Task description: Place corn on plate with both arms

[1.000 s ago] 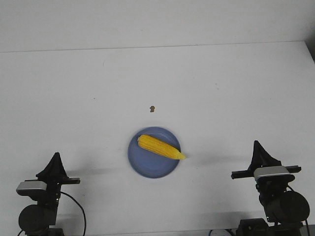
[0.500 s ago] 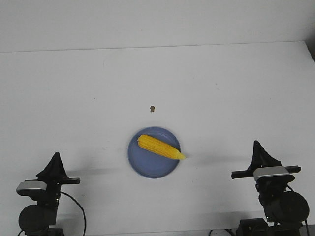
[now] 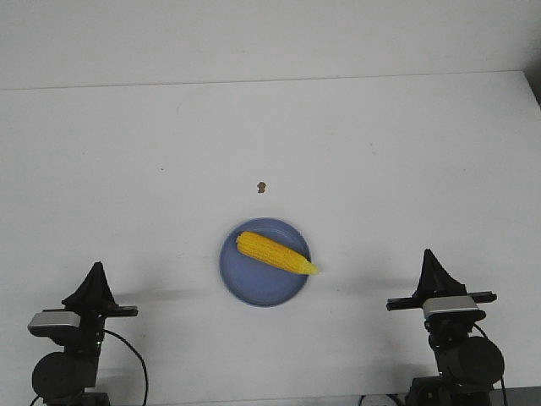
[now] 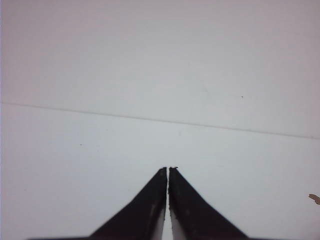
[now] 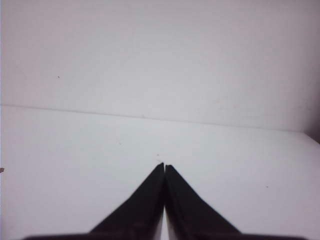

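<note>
The yellow corn (image 3: 275, 253) lies across the blue plate (image 3: 250, 282) near the table's middle front, its pointed end just over the plate's right rim. My left gripper (image 3: 98, 267) is shut and empty at the front left, well apart from the plate. It also shows in the left wrist view (image 4: 168, 169), over bare table. My right gripper (image 3: 428, 253) is shut and empty at the front right. It also shows in the right wrist view (image 5: 164, 164). Corn and plate are out of both wrist views.
A tiny brown speck (image 3: 261, 187) lies on the white table behind the plate; it shows at the edge of the left wrist view (image 4: 315, 198). The table's far edge (image 3: 270, 80) meets a pale wall.
My right arm has shifted a little to the left and toward the front. The left arm, corn and plate have not moved.
</note>
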You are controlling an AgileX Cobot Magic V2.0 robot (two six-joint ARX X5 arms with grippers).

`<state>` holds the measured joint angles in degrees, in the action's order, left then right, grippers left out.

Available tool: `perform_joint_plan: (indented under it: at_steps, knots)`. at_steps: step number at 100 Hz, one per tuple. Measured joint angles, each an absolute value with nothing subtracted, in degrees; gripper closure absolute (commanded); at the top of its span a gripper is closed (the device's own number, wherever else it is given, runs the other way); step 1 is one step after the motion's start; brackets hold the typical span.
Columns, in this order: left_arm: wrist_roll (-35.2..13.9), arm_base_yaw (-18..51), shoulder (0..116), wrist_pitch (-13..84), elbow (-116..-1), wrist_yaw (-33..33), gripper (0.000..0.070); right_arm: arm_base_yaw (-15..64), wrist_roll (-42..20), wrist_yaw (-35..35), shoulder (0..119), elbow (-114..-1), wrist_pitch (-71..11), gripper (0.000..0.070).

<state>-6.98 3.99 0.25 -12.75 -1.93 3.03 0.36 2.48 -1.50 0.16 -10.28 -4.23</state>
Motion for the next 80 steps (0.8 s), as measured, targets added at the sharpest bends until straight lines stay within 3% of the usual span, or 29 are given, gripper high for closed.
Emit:
perform_joint_plan:
  at_steps: [41, 80]
  knots:
    - [-7.0, 4.0, 0.3, -12.8, -1.9, 3.0, 0.0687, 0.4, -2.0, -1.5, 0.2, -1.1, 6.6, 0.0700]
    - [-7.0, 4.0, 0.3, -12.8, -1.9, 3.0, 0.0687, 0.4, -3.2, -1.5, 0.1, -0.8, 5.9, 0.0700]
